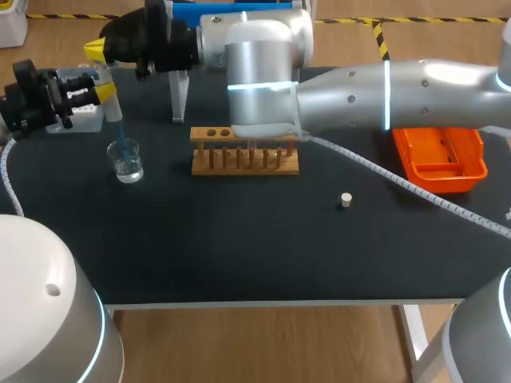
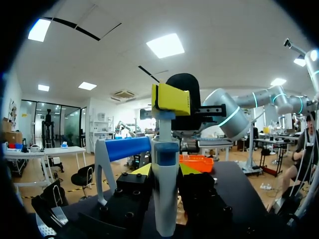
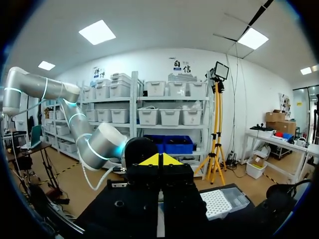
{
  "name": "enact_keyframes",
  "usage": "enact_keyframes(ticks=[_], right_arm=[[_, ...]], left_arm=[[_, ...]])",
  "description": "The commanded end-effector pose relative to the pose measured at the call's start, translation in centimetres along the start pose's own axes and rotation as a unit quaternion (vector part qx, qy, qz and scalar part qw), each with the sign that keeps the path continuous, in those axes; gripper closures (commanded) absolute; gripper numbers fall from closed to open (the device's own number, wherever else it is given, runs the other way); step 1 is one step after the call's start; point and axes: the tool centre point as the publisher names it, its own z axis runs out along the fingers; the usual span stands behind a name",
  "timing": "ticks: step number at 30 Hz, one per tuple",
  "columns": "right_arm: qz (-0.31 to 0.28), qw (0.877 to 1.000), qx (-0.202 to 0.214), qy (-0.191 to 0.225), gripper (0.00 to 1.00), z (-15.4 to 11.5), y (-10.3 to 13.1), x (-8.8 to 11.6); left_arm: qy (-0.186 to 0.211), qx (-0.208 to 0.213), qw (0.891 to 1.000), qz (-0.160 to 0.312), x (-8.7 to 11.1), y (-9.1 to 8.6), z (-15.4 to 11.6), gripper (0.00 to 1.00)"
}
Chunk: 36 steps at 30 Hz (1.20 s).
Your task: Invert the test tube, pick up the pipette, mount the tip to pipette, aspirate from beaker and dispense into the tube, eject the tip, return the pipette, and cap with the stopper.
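Note:
My left gripper [image 1: 101, 93] is at the table's far left, shut on the white pipette [image 1: 109, 104], which stands upright. The pipette's blue tip [image 1: 120, 142] dips into the glass beaker [image 1: 127, 160], which holds clear liquid. My right arm reaches across from the right, and its shut gripper [image 1: 95, 50] sits on top of the pipette. In the left wrist view the pipette [image 2: 165, 189] stands between my left gripper's [image 2: 164, 172] fingers, with the right gripper [image 2: 172, 98] on its top end. The right gripper [image 3: 159, 160] shows its yellow tips pressed together. The small stopper [image 1: 346, 199] lies right of centre. I see a test tube in the rack, partly hidden by my right arm.
A wooden tube rack [image 1: 243, 152] stands mid-table, partly under my right arm. A white pipette stand [image 1: 180, 96] with a blue top is behind it. A tip box [image 1: 80, 116] sits by the left gripper, and an orange tray [image 1: 439, 155] at the right.

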Motion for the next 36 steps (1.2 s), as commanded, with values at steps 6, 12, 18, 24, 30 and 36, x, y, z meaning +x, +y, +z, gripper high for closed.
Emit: enact_keyframes(ticks=[6,12,18,24,30,36], right_arm=[[-0.029,1.000,-0.005,-0.009,0.39,-3.1,3.5,0.7],[-0.051,0.999,0.006,-0.015,0.00,-6.8,4.9,0.8],[-0.067,0.997,0.023,-0.026,0.00,-11.8,5.6,1.0],[-0.072,0.997,0.032,-0.023,0.00,-16.5,5.8,1.7],[-0.076,0.995,0.062,-0.009,0.00,-20.0,4.5,2.2],[-0.070,0.993,0.097,0.009,0.00,-23.5,1.9,2.4]], left_arm=[[0.001,-0.001,1.000,0.000,0.0,-0.1,-0.1,1.00],[0.001,-0.001,1.000,0.000,0.0,-0.1,-0.1,1.00],[0.001,-0.001,1.000,0.000,0.0,-0.1,-0.1,1.00],[0.001,-0.001,1.000,0.000,0.0,-0.1,-0.1,1.00],[0.001,-0.001,1.000,0.000,0.0,-0.1,-0.1,1.00],[0.001,-0.001,1.000,0.000,0.0,-0.1,-0.1,1.00]])
